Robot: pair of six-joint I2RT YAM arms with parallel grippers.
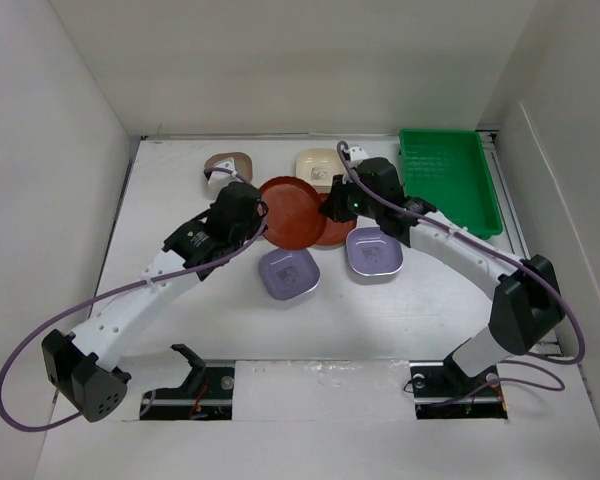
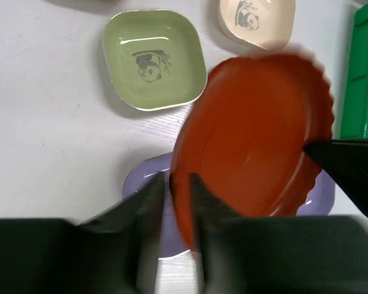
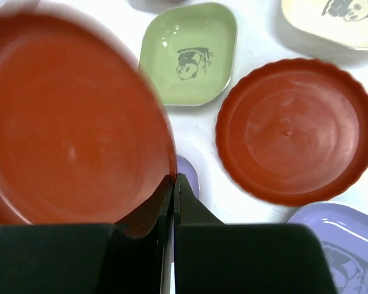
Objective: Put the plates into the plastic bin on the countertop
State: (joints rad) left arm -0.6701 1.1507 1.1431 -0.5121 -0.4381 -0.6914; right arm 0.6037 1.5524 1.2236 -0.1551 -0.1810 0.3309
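Observation:
A round red-brown plate (image 1: pixel 288 208) hangs tilted above the countertop (image 1: pixel 180 330) between both grippers. My left gripper (image 1: pixel 252 212) is opening at its left rim (image 2: pixel 183 202). My right gripper (image 1: pixel 338 203) is shut on its opposite rim (image 3: pixel 144 202), and one right finger (image 2: pixel 349 165) shows in the left wrist view. The second red-brown plate (image 3: pixel 297 128) lies flat below. The light green plate (image 2: pixel 153 58), cream plate (image 1: pixel 318 165), tan-pink plate (image 1: pixel 228 163) and two lavender plates (image 1: pixel 288 272) (image 1: pixel 374 252) lie on the countertop. The green plastic bin (image 1: pixel 450 180) at the back right holds no plates.
White walls (image 1: pixel 60 150) close in the countertop on the left, back and right. Both arms arch inward from their bases at the near edge, with purple cables (image 1: pixel 40 340) looping beside them.

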